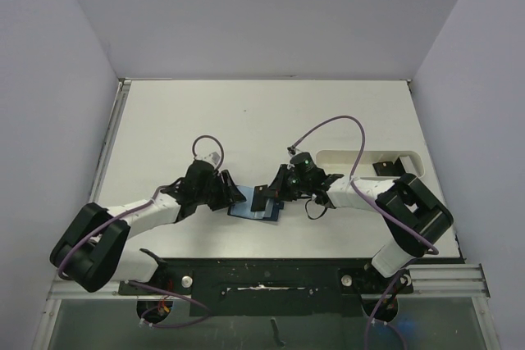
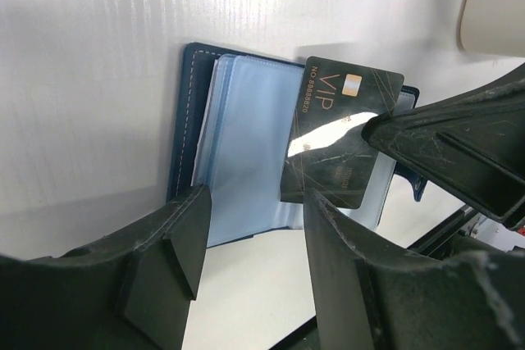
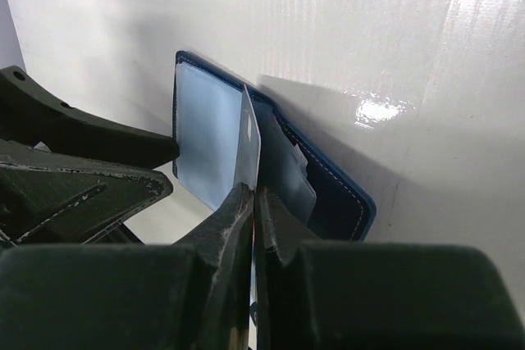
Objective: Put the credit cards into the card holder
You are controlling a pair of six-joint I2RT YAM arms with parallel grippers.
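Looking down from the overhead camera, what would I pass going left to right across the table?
Left arm's fingers → open navy card holder → right arm's fingers → long white tray.

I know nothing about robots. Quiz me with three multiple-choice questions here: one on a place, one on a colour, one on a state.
1. Where is the card holder? A at the table's far edge; B on the table between the left claw and right claw; C on the floor.
2. What colour is the card in the right claw? A black with gold print; B tan; C white.
3. The card holder is: A folded shut; B on edge; C lying open.
Answers: B, the top view shows it between them; A, gold VIP lettering on black; C, its light blue inside shows.
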